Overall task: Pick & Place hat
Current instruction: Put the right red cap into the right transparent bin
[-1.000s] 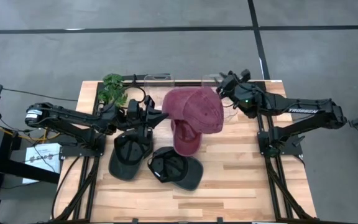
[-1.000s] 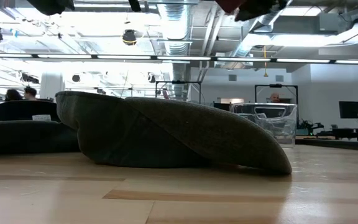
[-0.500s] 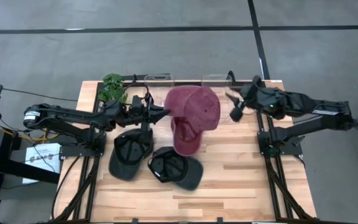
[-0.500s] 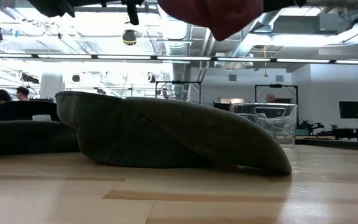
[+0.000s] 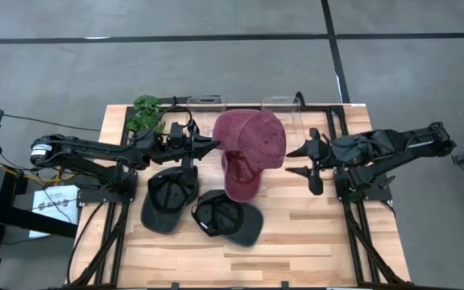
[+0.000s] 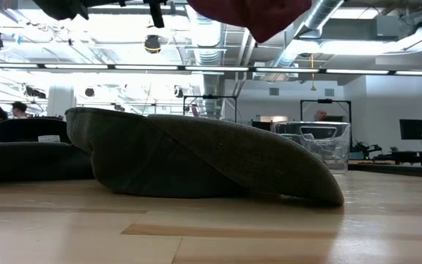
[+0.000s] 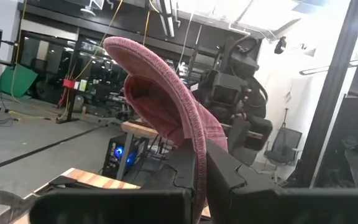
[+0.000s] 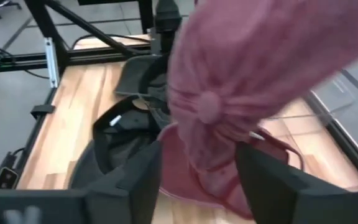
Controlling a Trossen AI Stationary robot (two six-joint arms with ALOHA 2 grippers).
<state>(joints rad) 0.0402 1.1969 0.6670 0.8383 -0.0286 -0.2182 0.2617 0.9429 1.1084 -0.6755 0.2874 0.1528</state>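
Note:
A maroon hat hangs above the table's far middle, and my left gripper is shut on its left edge. Its crown with the top button fills the right wrist view, and its lowest part shows at the top of the low view. My right gripper stands open to the right of the hat, apart from it. Below the held hat a second maroon hat lies open side up on the table. Two dark hats rest on the table nearer the front. My left gripper pinches the maroon hat's rim between its two fingers, at the hat's left side. The fingers come in about level from the table's left. The hat is lifted clear of the table and stands out from the fingers toward the right.
A green plant stands at the far left corner. Clear boxes stand along the far edge. In the low view a dark hat fills the foreground. Bare wood lies at the near right.
My right gripper has let go of the maroon hat's right side, opened, and drawn back toward the table's right and near edges, turning as it went. The hat, earlier stretched between both grippers, now hangs from my left gripper alone and shows narrower.

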